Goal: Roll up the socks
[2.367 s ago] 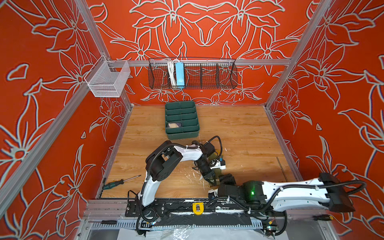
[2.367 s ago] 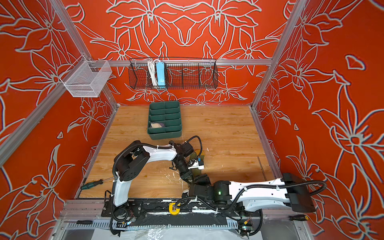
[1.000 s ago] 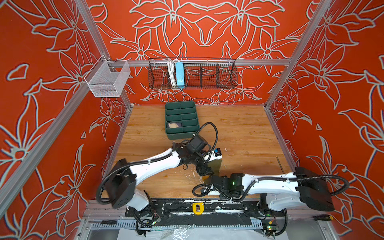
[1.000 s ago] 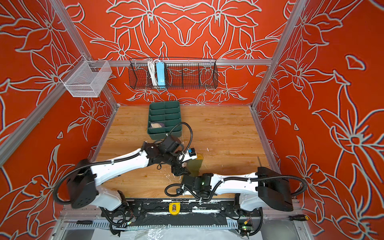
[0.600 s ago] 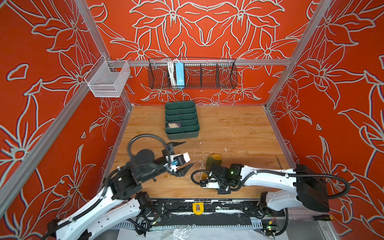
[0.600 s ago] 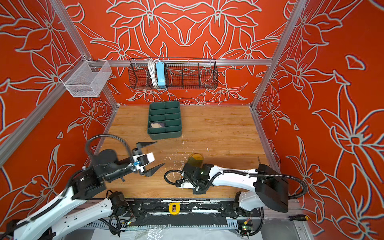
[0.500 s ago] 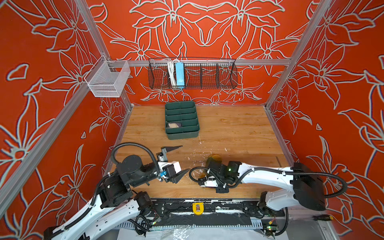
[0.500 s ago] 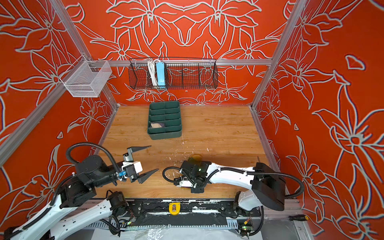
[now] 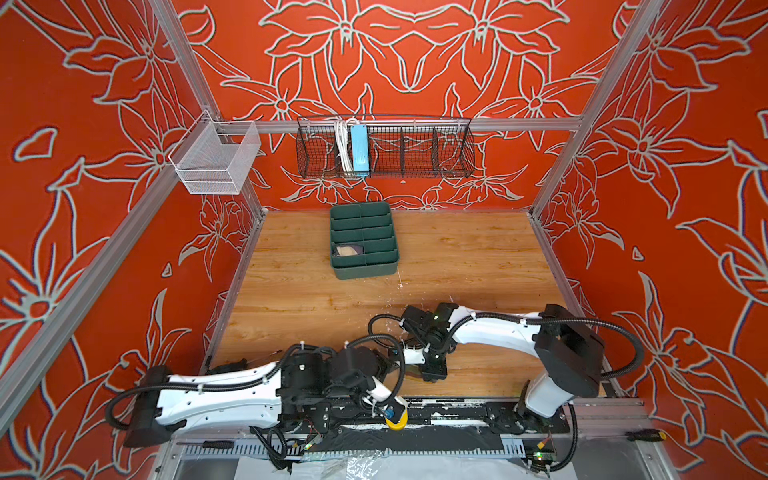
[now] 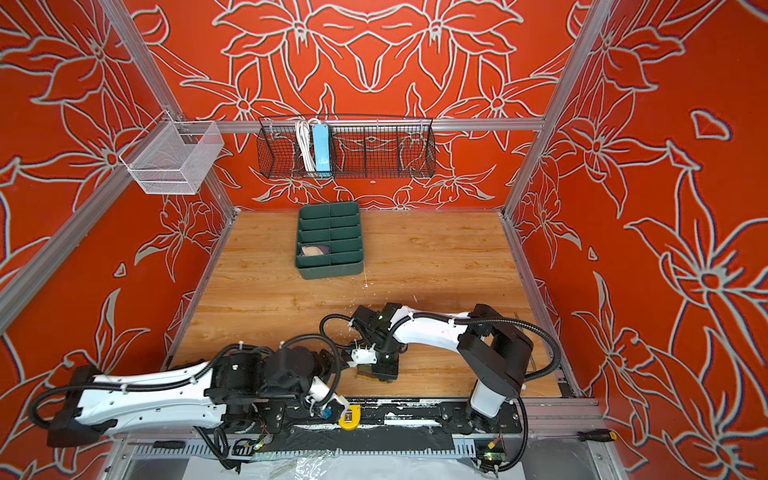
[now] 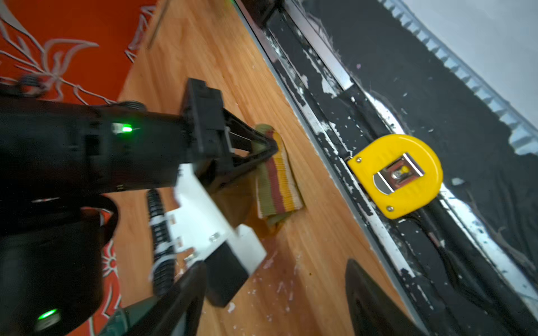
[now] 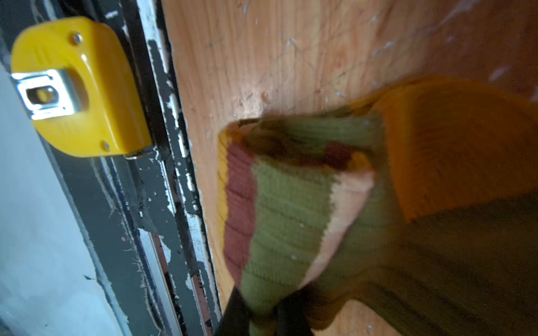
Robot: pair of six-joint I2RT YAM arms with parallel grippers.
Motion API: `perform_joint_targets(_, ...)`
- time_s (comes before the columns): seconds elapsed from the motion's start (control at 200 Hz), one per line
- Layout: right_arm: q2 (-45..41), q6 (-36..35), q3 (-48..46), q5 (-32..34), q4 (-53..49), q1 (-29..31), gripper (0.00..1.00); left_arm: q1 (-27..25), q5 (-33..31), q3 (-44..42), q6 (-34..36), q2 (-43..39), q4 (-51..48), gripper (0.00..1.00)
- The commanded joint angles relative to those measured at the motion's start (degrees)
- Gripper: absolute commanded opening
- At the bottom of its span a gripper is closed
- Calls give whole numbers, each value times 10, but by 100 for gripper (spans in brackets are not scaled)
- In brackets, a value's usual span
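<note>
Near the tape measure [image 11: 396,174], the right hand [image 11: 269,147] pinches the olive sock [image 11: 276,186]; the left hand [image 11: 275,263] gapes empty. A slipping pinch could unroll it.

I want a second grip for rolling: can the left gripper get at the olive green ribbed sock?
Probably yes: the open left gripper faces the olive green ribbed sock with nothing between, and the shut right gripper pinches only one end.

Both top views are bright, evenly lit and sharp, slightly softer at the edges. Wrist views are dimmer; the sock [image 12: 291,209] in the right pincer [image 12: 262,320] smears with motion blur.
</note>
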Motion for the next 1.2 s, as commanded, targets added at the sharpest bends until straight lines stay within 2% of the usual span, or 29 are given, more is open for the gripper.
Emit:
perform_joint_targets(0.0,26,-14,9,-37,-26,-4,0,-30,-84,1,-34,63,98,68)
perform_joint_targets(0.095,28,-19,13,-42,-25,-7,0,-34,-120,10,-72,138,126,62)
perform_joint_targets(0.235,24,-22,14,-44,-22,-8,0,-31,-153,19,-104,204,162,53)
perform_joint_targets(0.42,10,-21,7,-40,-11,-8,0,-23,-174,29,-161,286,186,52)
perform_joint_targets(0.586,-12,-19,-5,-30,2,-8,0,6,-163,70,-225,329,151,50)
perform_joint_targets(0.686,-28,-18,-14,-27,6,-8,0,22,-156,86,-246,352,137,42)
perform_joint_targets(0.911,-58,-13,-29,-26,15,-8,0,30,-168,97,-238,414,130,27)
perform_joint_targets(1.041,-65,-11,-34,-26,16,-8,0,34,-173,108,-238,436,119,13)
perform_joint_targets(1.121,-70,-9,-36,-22,18,-8,0,34,-176,111,-234,440,116,0)
perform_joint_targets(1.196,-80,-7,-40,-9,20,-8,0,34,-173,111,-233,439,108,0)
